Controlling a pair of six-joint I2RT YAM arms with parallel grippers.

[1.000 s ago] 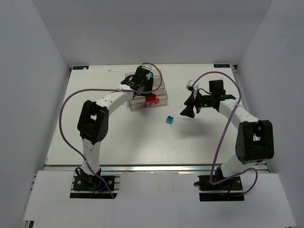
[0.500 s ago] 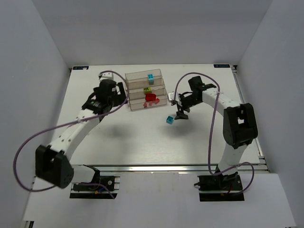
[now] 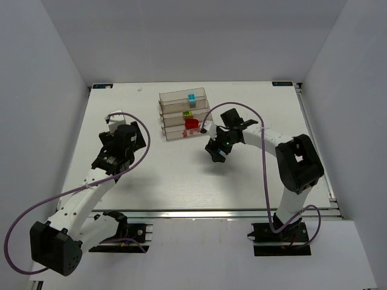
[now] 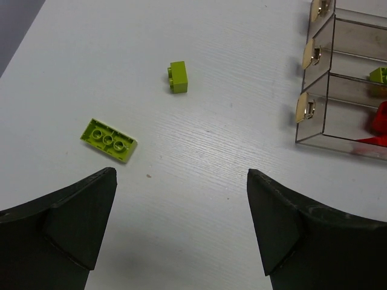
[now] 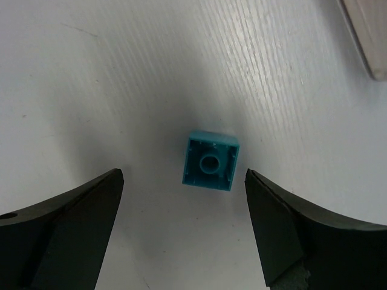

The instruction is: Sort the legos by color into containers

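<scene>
Wide look first: a white, wood-grained surface (image 3: 157, 175) boxed in by plain pale grey walls (image 3: 36, 72) on the left, the right and the far side. A metal rail (image 3: 199, 212) runs along its near edge.

Close to the far edge, about midway across, stand the clear containers (image 3: 184, 115), a stepped row of narrow bins. There's colour inside. A binned cyan brick (image 3: 191, 97) sits toward the far side of the row, a binned lime brick (image 3: 188, 113) is in the middle, and a red brick (image 3: 191, 124) lies nearer us.

Over to the right claw (image 5: 183, 174), out in the middle of the surface, just on the near side of the containers' right end. Its jaws are spread wide, and between them lies the loose cyan brick (image 5: 210, 160). The brick is hollow side up, flat on the surface, with daylight on both sides. Neither finger touches it.

Now the left claw (image 4: 181, 174), over toward the left edge, also gaping wide and holding nothing. Ahead of it lie two strays, both clear of its fingers. A small lime brick (image 4: 178, 77) lies farther out, and a flat lime brick (image 4: 109, 140) is underside up, near the left finger. The containers' end walls show at the right of that view.
</scene>
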